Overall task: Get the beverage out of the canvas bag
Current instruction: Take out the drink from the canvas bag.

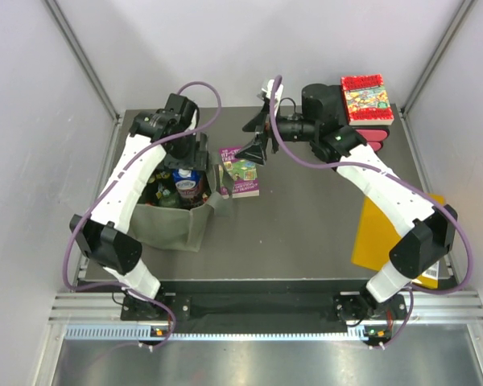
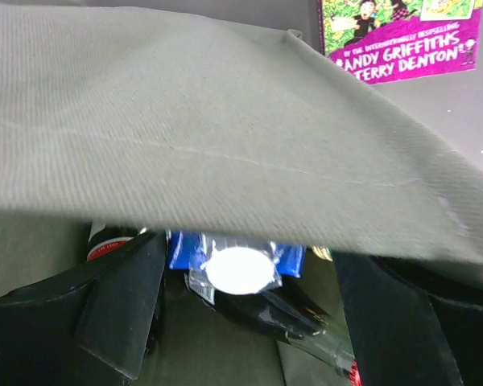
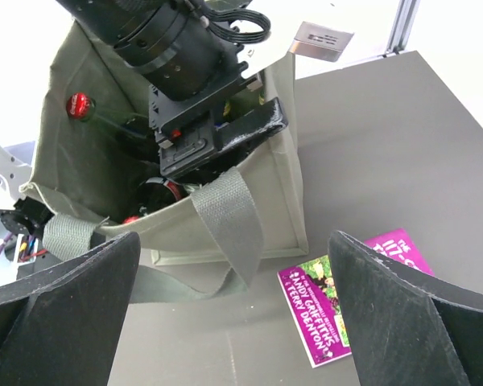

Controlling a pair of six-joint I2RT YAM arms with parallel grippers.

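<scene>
The olive canvas bag (image 1: 171, 225) stands open at the table's left and shows in the right wrist view (image 3: 283, 185). Inside it a beverage bottle with a white cap and blue label (image 1: 189, 183) stands among dark glass bottles. My left gripper (image 1: 186, 165) reaches down into the bag's mouth. In the left wrist view it is open (image 2: 249, 322), its fingers (image 2: 121, 305) on either side of the bottle (image 2: 239, 269) and apart from it; the bag's wall (image 2: 209, 137) hides the bottle's far side. My right gripper (image 1: 258, 149) is open and empty (image 3: 237, 322) above the table beside the bag.
A purple book (image 1: 241, 172) lies just right of the bag (image 3: 338, 310) (image 2: 402, 32). The bag's strap (image 3: 229, 217) hangs over its side. A red book on a pink drawer box (image 1: 367, 100) is at the back right. A yellow sheet (image 1: 390, 233) lies at the right.
</scene>
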